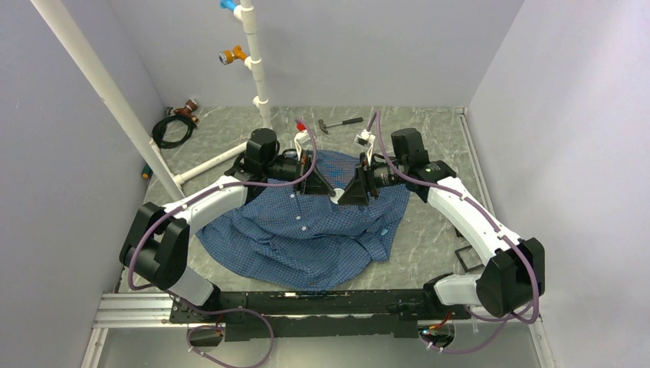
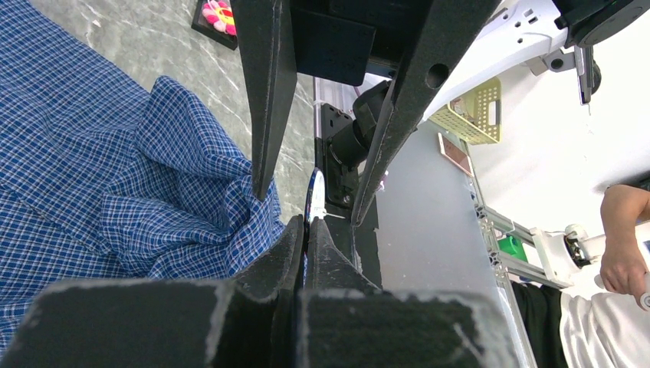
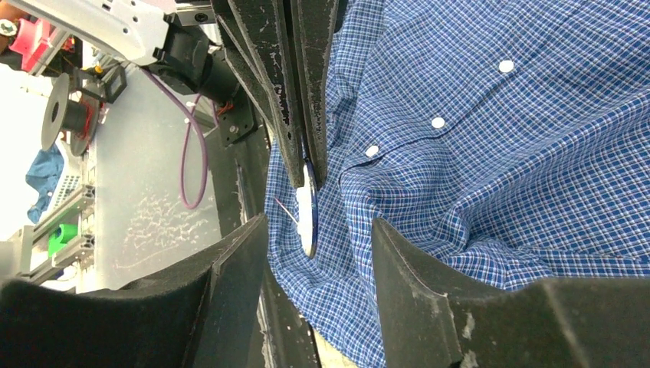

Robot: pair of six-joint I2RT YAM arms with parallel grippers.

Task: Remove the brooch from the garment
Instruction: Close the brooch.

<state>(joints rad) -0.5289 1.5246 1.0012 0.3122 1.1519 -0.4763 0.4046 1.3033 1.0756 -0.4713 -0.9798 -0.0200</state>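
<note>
The garment [image 1: 306,230], a blue checked shirt with white buttons [image 3: 438,122], lies crumpled mid-table. Both arms meet over its upper edge. My left gripper [image 1: 328,189] is shut on the brooch [image 1: 335,198], which shows only edge-on as a thin white-backed disc [image 2: 314,192] with a fine pin sticking out. The disc [image 3: 306,211] is held up in the air, clear of the shirt. My right gripper [image 3: 318,222] stands open, its fingers either side of the disc, not touching it. Its fingers [image 2: 264,115] hang on both sides of the left gripper [image 2: 306,224].
A white pipe stand [image 1: 257,69] rises at the back, with a hammer [image 1: 341,123] and a coiled black cable [image 1: 172,130] near it. A slanted white pole [image 1: 100,84] crosses the left. A black square card [image 2: 215,14] with a pink flower lies right of the shirt.
</note>
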